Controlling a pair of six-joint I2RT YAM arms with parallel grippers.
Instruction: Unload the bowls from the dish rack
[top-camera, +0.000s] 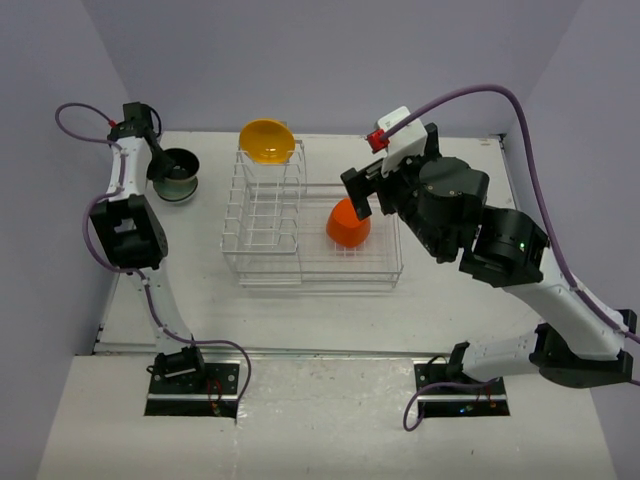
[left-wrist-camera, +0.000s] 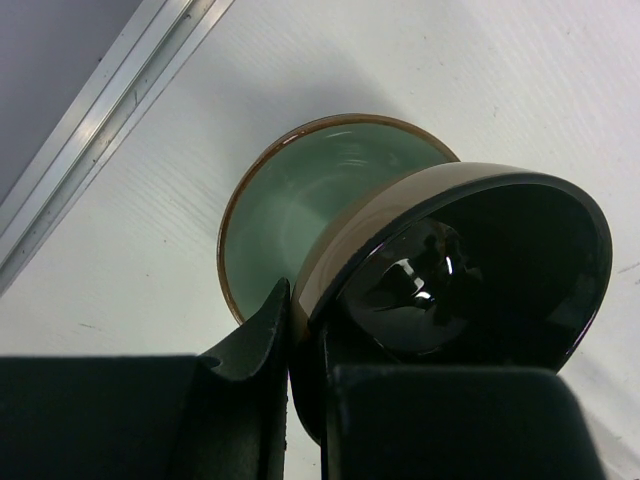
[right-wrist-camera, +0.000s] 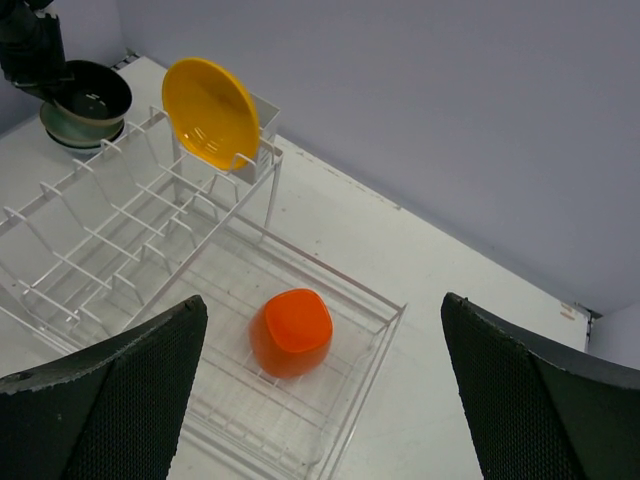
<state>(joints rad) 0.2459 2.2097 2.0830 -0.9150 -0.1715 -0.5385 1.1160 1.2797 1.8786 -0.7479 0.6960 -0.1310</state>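
Right gripper (right-wrist-camera: 322, 305): fingers spread wide, nothing held. It hangs over the low basket of the dish rack (top-camera: 262, 215). The orange-red bowl (right-wrist-camera: 291, 331) lies directly beneath the gap, a little toward the gripper's left finger, upside down on the basket grid with its base up. Judgement: this is the relation that matters. The bowl is round, so no long axis governs. The gripper would have to tip down first to set the fingers astride it, and the right arm is plainly the nearer one.

Left gripper (left-wrist-camera: 305, 330): closed on the near rim of the black bowl (left-wrist-camera: 470, 270), one finger outside the wall and one inside. That bowl is held tilted above the pale mint green bowl (left-wrist-camera: 300, 210), which rests on the table (left-wrist-camera: 480, 70) left of the rack.

The yellow bowl (right-wrist-camera: 212, 112) stands on edge at the far end of the tall slotted section, roughly between the two arms.
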